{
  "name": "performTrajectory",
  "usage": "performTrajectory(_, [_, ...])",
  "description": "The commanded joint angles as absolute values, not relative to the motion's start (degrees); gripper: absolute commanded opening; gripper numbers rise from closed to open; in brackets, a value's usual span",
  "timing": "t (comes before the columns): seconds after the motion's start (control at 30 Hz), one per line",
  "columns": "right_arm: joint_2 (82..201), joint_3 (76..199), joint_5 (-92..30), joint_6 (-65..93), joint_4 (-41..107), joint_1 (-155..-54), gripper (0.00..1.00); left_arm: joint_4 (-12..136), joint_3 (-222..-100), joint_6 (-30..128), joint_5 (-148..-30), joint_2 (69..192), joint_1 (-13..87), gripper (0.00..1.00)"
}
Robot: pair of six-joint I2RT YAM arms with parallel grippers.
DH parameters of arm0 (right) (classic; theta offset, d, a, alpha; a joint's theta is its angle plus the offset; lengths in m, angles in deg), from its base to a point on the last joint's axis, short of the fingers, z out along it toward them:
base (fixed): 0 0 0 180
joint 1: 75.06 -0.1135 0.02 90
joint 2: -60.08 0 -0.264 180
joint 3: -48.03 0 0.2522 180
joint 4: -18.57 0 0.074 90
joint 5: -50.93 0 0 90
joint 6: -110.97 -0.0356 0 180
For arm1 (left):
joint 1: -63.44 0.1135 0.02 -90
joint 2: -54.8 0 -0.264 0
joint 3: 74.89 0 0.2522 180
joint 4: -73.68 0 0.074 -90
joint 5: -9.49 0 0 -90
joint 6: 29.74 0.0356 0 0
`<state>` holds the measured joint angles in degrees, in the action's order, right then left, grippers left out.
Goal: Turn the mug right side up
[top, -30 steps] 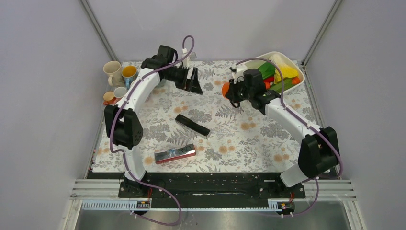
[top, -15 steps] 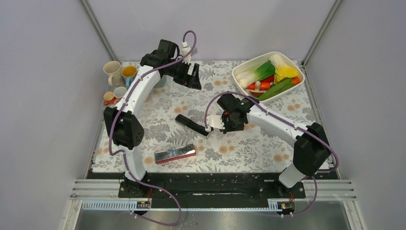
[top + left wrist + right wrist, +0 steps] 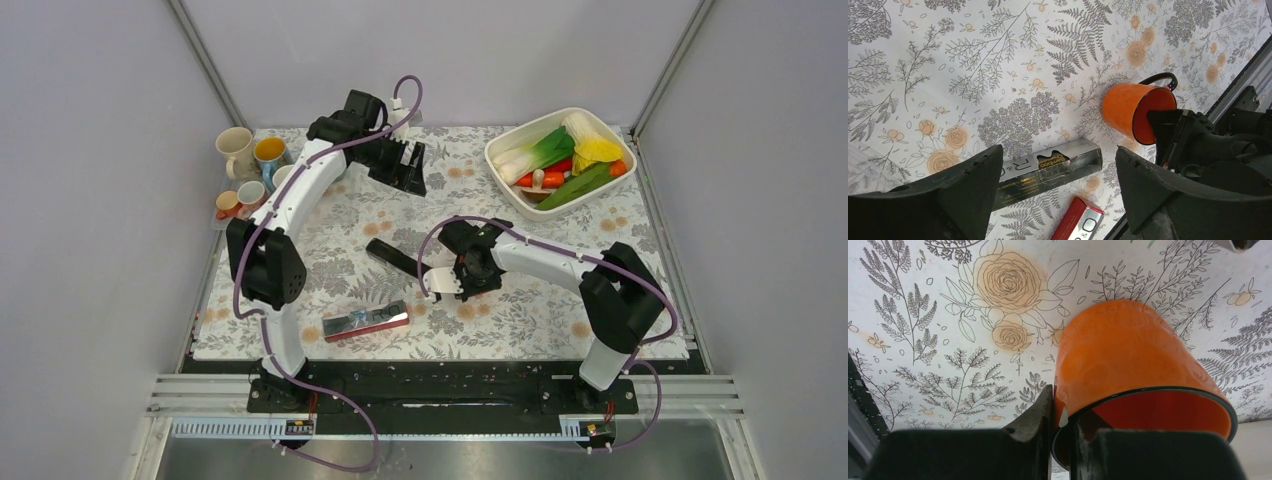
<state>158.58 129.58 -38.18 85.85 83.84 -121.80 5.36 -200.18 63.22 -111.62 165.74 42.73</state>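
Mug (image 3: 1118, 355) sits tilted near mid-worktop (image 3: 530, 300), just beside the black box (image 3: 1048, 167). I see the right end effector (image 3: 1062, 415) pinching its rim, one finger inside. Left end effector (image 3: 1057, 150) hangs wide, holding nothing, at the far side.

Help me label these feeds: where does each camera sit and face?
Top external: high behind the bases, looking down at the table; left arm, right arm show.
Left wrist: faces down past the open left claw at the orange mug.
Right wrist: close on the mug's rim, pinched by the right claw.
Shared: both wrist views show the mug.
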Motion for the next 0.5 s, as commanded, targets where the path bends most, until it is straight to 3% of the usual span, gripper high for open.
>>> performTrajectory(0.0, [158.95,130.19,-37.91,86.29,80.64,-122.69,0.02,5.78,-200.04,62.76,-110.64,166.10,41.85,0.85])
performTrajectory(0.13, [158.46,129.90,-37.38,85.56,79.78,-122.65,0.05,5.72,-199.65,63.11,-110.58,166.18,41.21,0.85])
performTrajectory(0.17, [158.46,129.97,-37.51,85.38,79.79,-122.71,0.11,5.61,-199.66,63.43,-110.41,166.26,40.83,0.85])
performTrajectory(0.23, [158.21,130.31,-38.40,84.34,79.38,-122.78,0.37,5.34,-199.57,64.06,-110.10,166.48,39.71,0.86])
performTrajectory(0.27, [157.80,130.48,-38.62,83.92,79.15,-122.77,0.45,5.31,-199.55,64.46,-109.90,166.62,39.19,0.87])
performTrajectory(0.4, [152.43,128.76,-38.80,83.24,75.05,-122.78,0.61,5.26,-200.76,64.83,-109.46,167.68,37.94,0.89])
performTrajectory(0.43, [151.01,128.35,-38.72,83.11,74.13,-122.81,0.64,5.32,-201.11,64.87,-109.16,167.97,37.69,0.95])
performTrajectory(0.47, [149.11,128.06,-38.38,82.27,73.25,-122.86,0.80,5.27,-201.49,64.91,-108.96,168.34,37.43,0.98])
